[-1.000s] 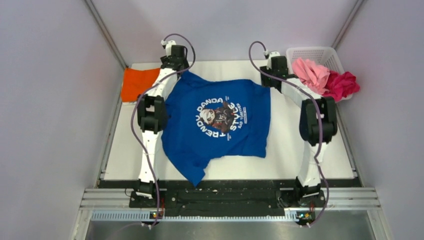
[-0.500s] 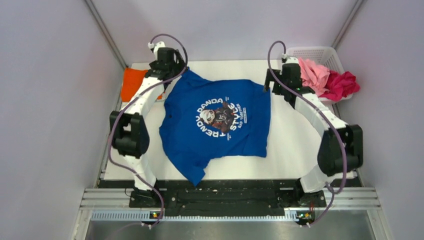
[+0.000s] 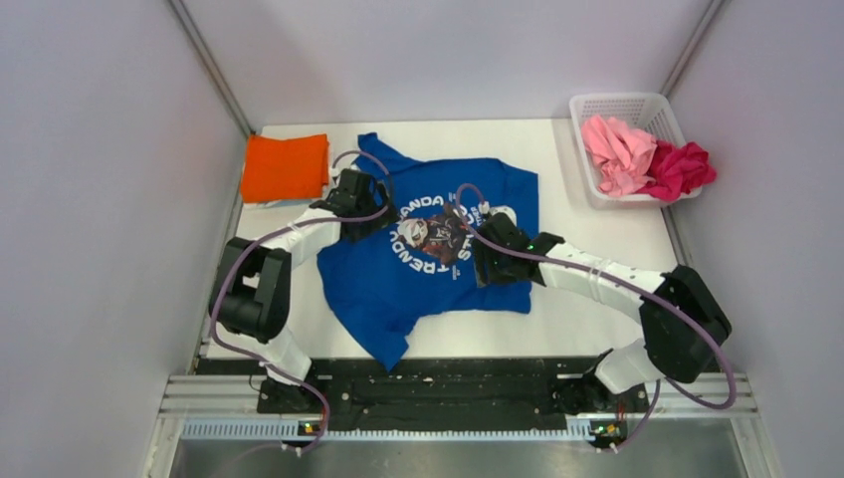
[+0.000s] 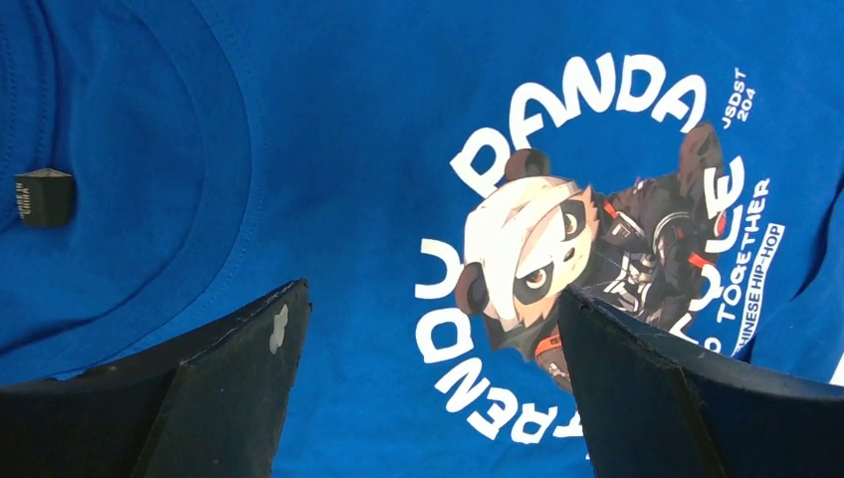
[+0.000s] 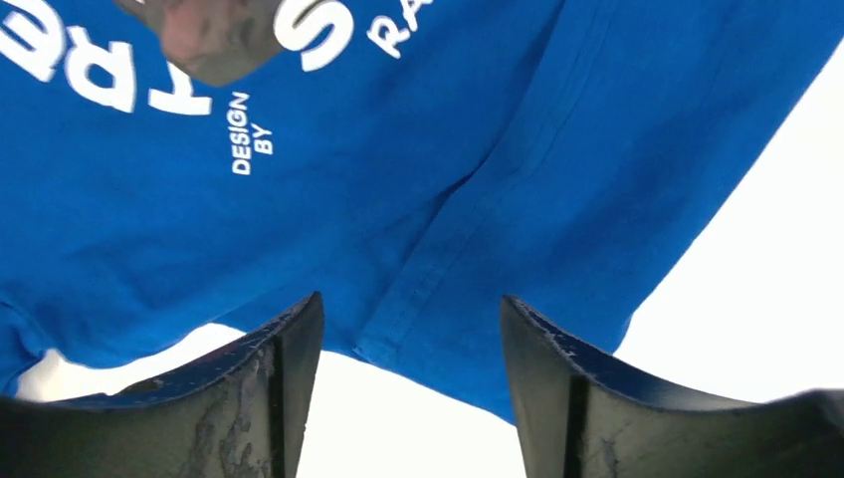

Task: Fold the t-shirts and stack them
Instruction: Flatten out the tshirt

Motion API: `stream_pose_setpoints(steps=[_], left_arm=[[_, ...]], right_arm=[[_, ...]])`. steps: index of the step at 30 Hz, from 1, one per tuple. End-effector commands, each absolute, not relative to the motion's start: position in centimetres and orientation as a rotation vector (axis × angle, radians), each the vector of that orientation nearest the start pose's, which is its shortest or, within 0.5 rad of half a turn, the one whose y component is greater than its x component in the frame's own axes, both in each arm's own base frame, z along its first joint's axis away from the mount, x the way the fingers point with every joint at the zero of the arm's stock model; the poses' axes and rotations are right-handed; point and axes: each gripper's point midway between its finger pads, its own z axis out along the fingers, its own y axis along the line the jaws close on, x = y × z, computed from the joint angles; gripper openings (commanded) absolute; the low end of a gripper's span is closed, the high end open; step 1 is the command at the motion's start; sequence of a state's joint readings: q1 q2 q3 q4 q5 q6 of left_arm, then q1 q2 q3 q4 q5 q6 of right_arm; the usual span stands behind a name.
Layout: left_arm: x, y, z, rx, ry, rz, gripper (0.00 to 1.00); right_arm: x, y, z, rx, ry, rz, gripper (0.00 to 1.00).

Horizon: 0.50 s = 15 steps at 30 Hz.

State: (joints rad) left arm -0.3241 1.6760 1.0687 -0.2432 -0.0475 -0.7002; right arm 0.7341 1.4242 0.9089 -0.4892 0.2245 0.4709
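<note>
Trouble spot first: both my grippers hang over the blue t-shirt (image 3: 428,289) with jaws apart and nothing in them. My left gripper (image 4: 428,299) is spread wide between the collar and the panda print. My right gripper (image 5: 408,309) is open too, straddling a side seam right where the cloth ends and bare table (image 3: 468,334) shows. If I close there, I reckon I could catch only the top layer or just the edge. Then the shirt drags and bunches instead of folding clean. My two hands also sit at different depths across the table, so uneven pulls would skew it more.

The shirt lies flat, print up, mid-table. Its long axis runs left to right, a bit tilted, with the collar toward the left edge and the hem toward the right. One sleeve points to the far edge. The other trails close to the near edge and could slip over if I tug that way.

The orange t-shirt (image 3: 286,167) sits folded in the far left corner. The pink (image 3: 617,149) and magenta (image 3: 682,167) ones are heaped in the basket (image 3: 622,103) at the far right corner.
</note>
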Motion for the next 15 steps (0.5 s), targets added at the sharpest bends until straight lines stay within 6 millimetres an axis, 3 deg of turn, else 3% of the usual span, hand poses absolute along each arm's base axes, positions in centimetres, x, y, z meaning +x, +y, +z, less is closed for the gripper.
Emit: stream_pose_setpoints(steps=[1, 6, 10, 15], left_arm=[[40.1, -16.1, 6.8, -0.53, 2.397, -0.476, 0.99], [39.7, -14.9, 4.7, -0.578, 2.44, -0.379, 0.99], [39.8, -14.0, 3.7, -0.6, 2.446, -0.308, 0.99], [40.5, -12.8, 3.2, -0.628, 2.443, -0.251, 0.99]], right_arm=[[24.6, 20.3, 4.9, -0.194, 2.619, 0.113, 0.63], [23.6, 20.9, 2.5, -0.247, 2.684, 0.089, 0.6], [23.0, 20.3, 1.4, -0.216, 2.711, 0.055, 0.55], [22.8, 16.8, 2.0, -0.129, 2.676, -0.129, 0.23]])
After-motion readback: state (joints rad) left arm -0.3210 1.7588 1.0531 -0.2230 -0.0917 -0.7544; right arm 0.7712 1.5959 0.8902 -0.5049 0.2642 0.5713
